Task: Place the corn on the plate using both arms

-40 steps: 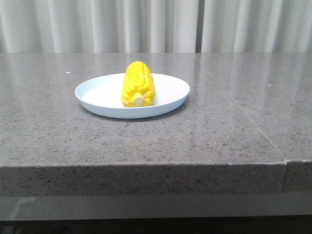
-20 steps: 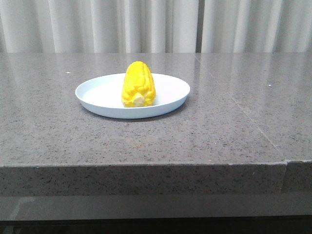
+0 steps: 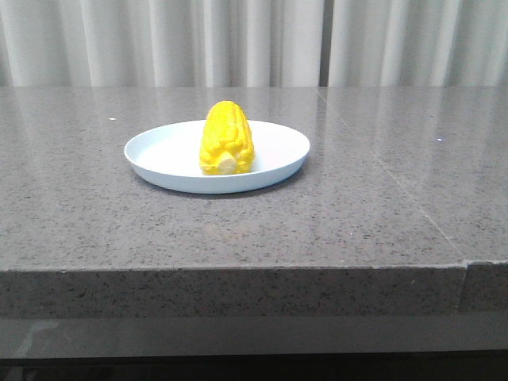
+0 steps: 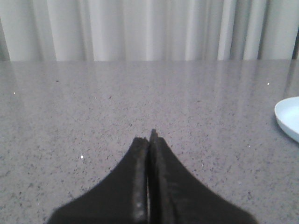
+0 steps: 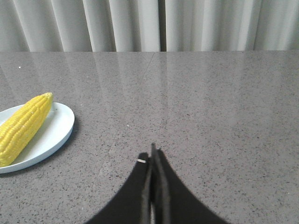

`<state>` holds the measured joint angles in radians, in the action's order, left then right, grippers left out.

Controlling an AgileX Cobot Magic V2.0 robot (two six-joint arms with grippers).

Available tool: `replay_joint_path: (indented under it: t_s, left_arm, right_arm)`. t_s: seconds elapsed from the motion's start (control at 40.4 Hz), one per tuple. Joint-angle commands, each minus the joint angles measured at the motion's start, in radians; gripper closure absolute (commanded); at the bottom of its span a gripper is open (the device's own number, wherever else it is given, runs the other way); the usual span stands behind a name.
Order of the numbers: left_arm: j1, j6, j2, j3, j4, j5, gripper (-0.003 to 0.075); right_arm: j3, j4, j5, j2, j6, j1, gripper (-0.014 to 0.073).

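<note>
The left hand (image 4: 149,135) has its 2 dark fingers pressed together to a single point with nothing between them, and it sits high over the grey speckled worktop (image 4: 117,98). From this hand, only a sliver of the plate (image 4: 289,117) shows, off to its right and a little ahead, well apart from the fingertips. The right hand (image 5: 153,150) is pinched closed in the same way, its 2 fingers meeting at the tips and holding nothing, with bare worktop directly ahead of it. The plate lies to this hand's left and slightly ahead, well apart from it, and the corn (image 5: 22,127) rests on it, lying flat with its tapered end pointing away and toward the plate's far rim. In the front view neither hand appears. There the pale blue-white plate sits flat on the worktop, between where the 2 hands look in from either side, and the corn lies across its middle with the pale stub (image 3: 228,164) facing the camera and the yellow rows of kernels running back from it. A pleated pale curtain (image 3: 254,40) hangs behind the far edge of the worktop.
</note>
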<state>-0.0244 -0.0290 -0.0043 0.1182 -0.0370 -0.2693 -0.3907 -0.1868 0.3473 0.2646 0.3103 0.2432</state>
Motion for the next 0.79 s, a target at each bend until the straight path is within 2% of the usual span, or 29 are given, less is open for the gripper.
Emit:
replay_joint_path:
  t_s: [0.0,0.149,0.272,0.767]
  left_arm:
    - [-0.004,0.009,-0.02,-0.006,0.001,0.093,0.074]
    - [-0.004,0.009,-0.02,-0.066,0.001,0.137,0.0741]
    - [-0.004,0.009,-0.02,-0.128,0.001,0.23,0.0741]
    - [-0.004,0.009,-0.02,-0.126,0.001,0.212,0.0741]
  right_arm:
    - [-0.024,-0.023,-0.081,0.009,-0.008,-0.005,0.0662]
    - [-0.024,-0.023,-0.081,0.009,-0.008,-0.005,0.0662]
    - [-0.024,-0.023,-0.081,0.009,-0.008,-0.005,0.0662]
    - [-0.024,-0.023,-0.081,0.009,-0.008,-0.005,0.0662]
